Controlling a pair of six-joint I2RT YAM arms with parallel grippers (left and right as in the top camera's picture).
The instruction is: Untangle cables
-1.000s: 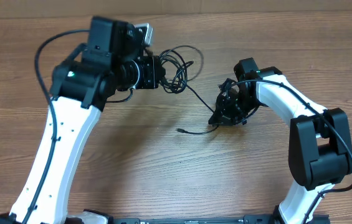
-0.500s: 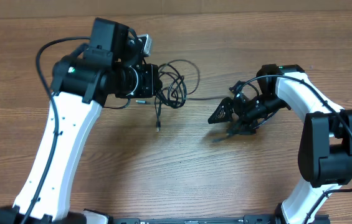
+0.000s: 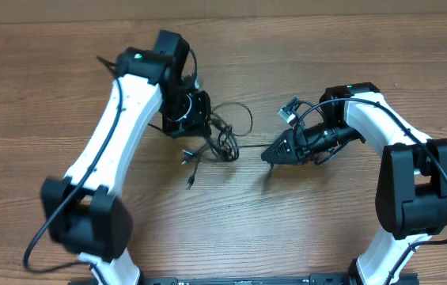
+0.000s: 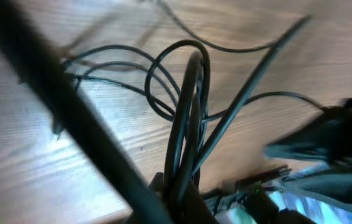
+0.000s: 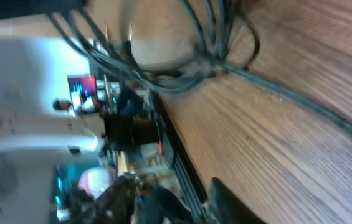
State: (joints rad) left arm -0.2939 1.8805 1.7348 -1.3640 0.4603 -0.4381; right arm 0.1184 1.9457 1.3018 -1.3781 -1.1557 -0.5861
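The left end effector (image 3: 204, 123) is clamping the cables (image 3: 228, 142), which are hanging knotted near the middle; untangling is barely beginning. Whether the right end effector (image 3: 271, 153) is gripping, I cannot tell

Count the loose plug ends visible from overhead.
2: one plug end just lower-left of the cables, a second plug end farther down the table; others may hide in the tangle.

cables (image 3: 225, 139) hanging above table (image 3: 326, 229) (near its middle), touching left end effector (image 3: 204, 127), right end effector (image 3: 270, 154) apart on their right
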